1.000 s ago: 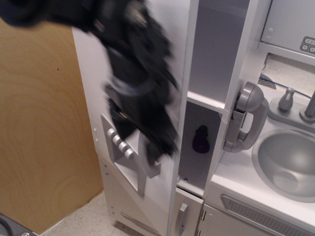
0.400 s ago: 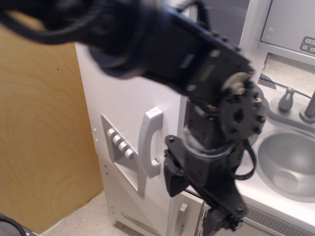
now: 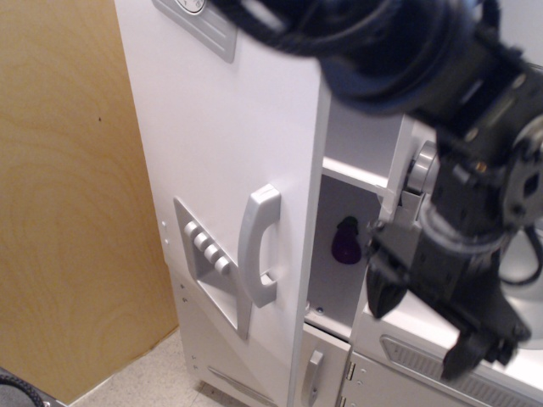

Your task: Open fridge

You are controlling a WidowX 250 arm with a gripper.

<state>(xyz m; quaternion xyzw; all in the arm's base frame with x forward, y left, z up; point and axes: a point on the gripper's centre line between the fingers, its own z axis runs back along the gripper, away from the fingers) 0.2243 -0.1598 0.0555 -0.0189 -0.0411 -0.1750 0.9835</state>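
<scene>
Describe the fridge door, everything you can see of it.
The fridge door is a tall white panel, smooth and painted-looking, swung open so the shelves behind show at its right edge. A pale vertical bar handle sits near that edge. Left of it is a recessed dispenser with a row of round silver buttons. A grey panel crosses its top. Nothing touches the door; the gripper is off to the right.

The fridge is white, and its door handle looks white too, beside a grey dent with silver buttons. A purple thing sits inside on a white shelf. The robot arm is black, and the wall is light brown wood with wavy lines
</scene>
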